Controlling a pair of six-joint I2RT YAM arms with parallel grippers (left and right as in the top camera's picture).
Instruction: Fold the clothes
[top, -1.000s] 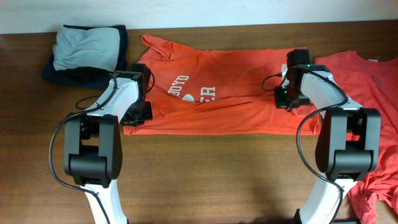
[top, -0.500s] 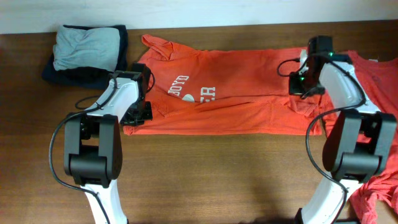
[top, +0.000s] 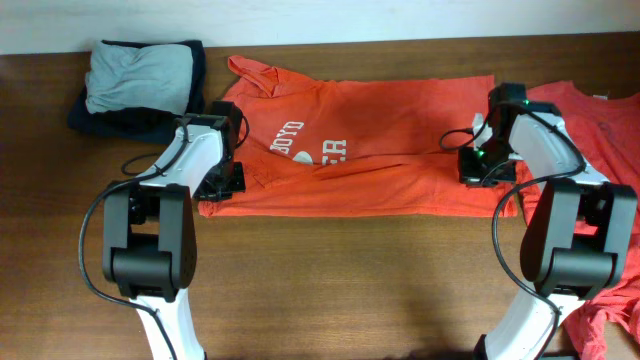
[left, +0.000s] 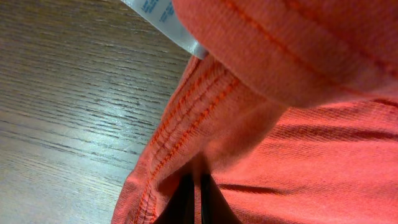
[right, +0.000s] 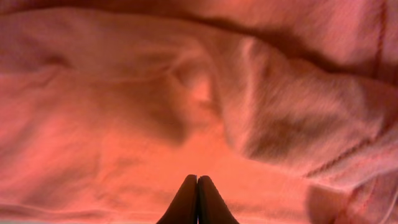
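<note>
An orange-red T-shirt (top: 380, 130) lies across the far half of the table, folded lengthwise, with part of its white lettering (top: 310, 145) showing. My left gripper (top: 222, 183) is at its left edge. In the left wrist view the fingers (left: 196, 186) are shut on a thin fold of the shirt (left: 323, 143) beside its stitched hem, with a white label (left: 161, 18) above. My right gripper (top: 478, 168) is on the shirt's right end. In the right wrist view its fingertips (right: 198, 179) are pressed together over rumpled orange cloth (right: 124, 93), with nothing seen between them.
A second orange-red shirt (top: 600, 130) lies spread at the right edge and runs down toward the front right corner. A folded grey and navy pile (top: 140, 85) sits at the back left. Brown wooden table (top: 350, 280) shows in front of the shirt.
My right gripper moved a little up and right, then came back down to the shirt's right end. The left arm has not moved.
</note>
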